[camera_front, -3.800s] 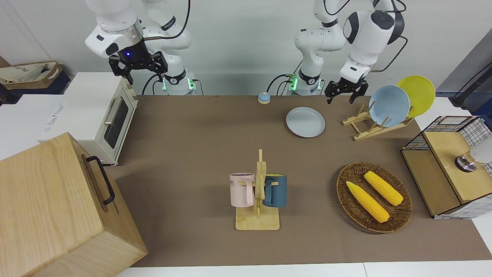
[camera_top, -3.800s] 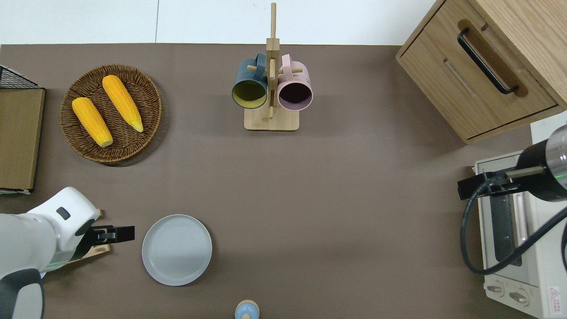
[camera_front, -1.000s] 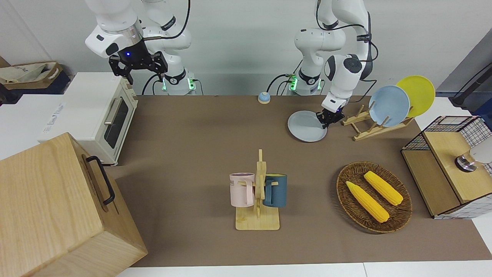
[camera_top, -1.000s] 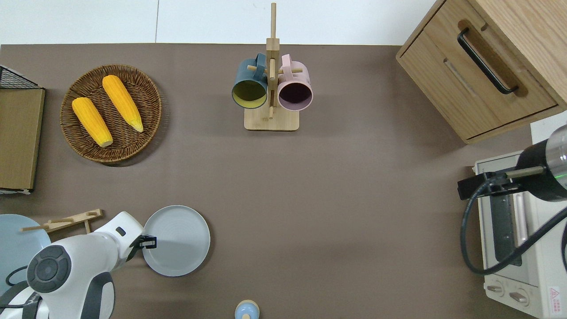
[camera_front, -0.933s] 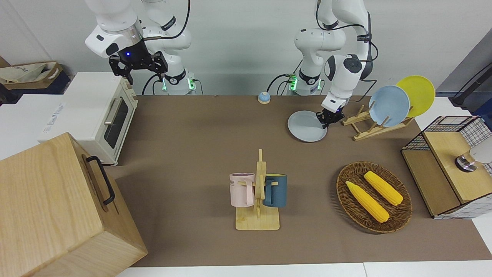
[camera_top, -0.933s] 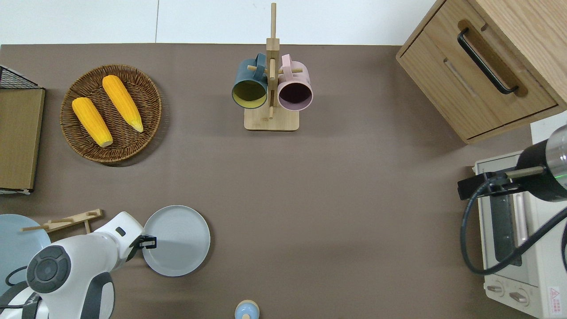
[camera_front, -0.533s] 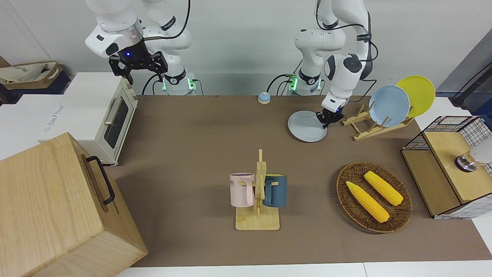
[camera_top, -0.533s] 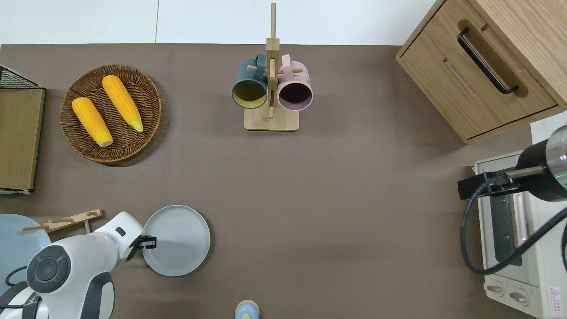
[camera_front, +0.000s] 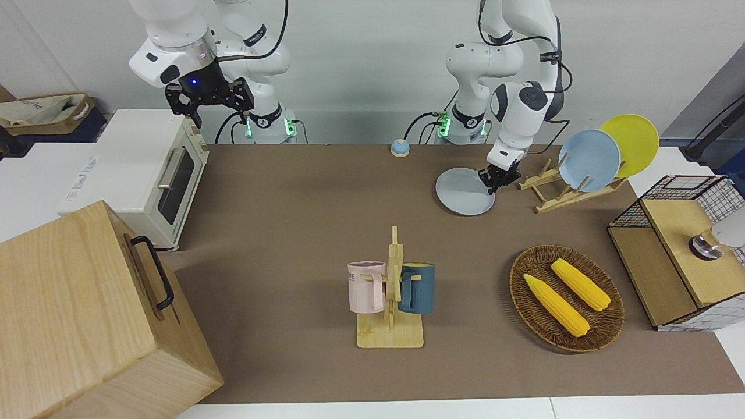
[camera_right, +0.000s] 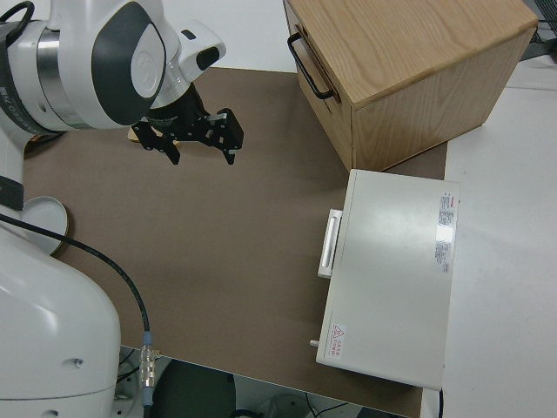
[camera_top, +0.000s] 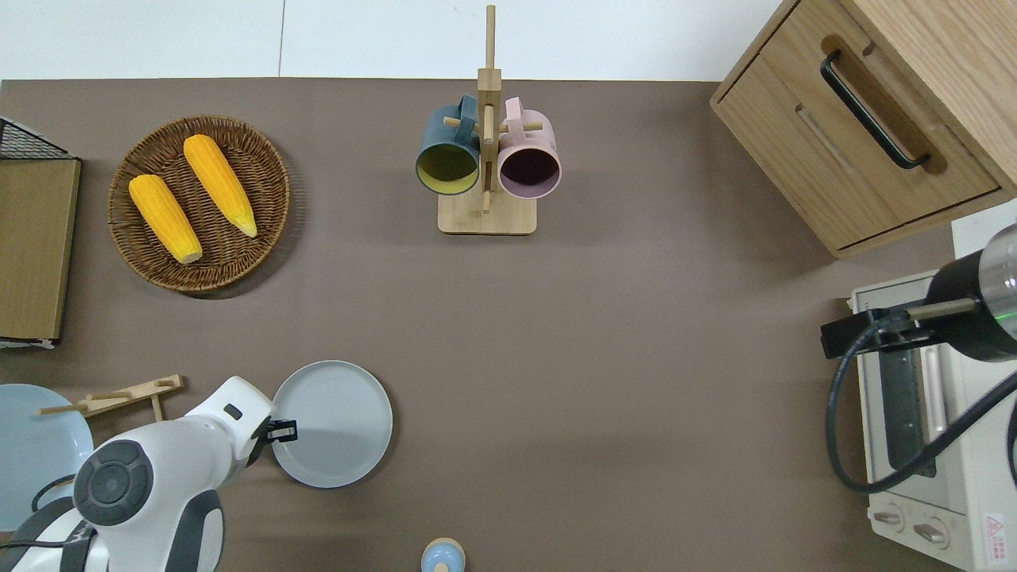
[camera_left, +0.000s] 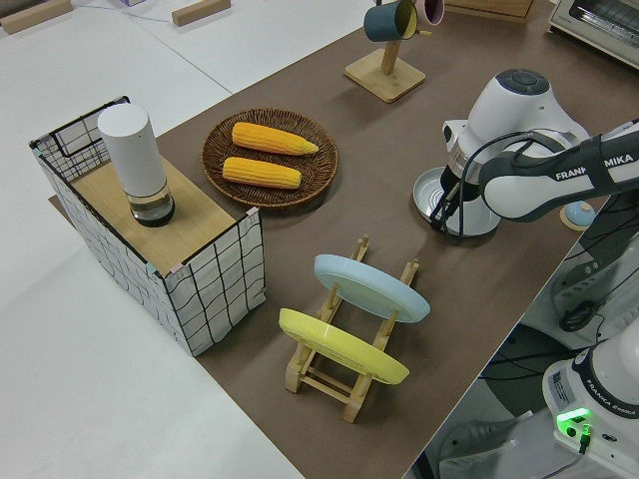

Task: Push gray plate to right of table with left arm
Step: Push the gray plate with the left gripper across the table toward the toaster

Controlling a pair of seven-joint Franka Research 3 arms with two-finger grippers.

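The brown-matted surface [camera_top: 604, 381] carries the gray plate [camera_top: 338, 421] near the robots, beside the plate rack [camera_top: 119, 395]. The left pincer [camera_top: 284, 430] touches its rim, clenched. We judge the plate stiff, breakable, free-sliding: push low at the rim. The right arm is parked.

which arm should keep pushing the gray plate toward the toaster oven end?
Left. The left gripper is already down at the gray plate's rim on the dish-rack side, so it can shove it across. The right arm is parked.

Right end effector [camera_right: 193, 135] with fingers spread above brown table [camera_right: 218, 244], beside white oven [camera_right: 396, 274] and wooden cabinet [camera_right: 409, 61].
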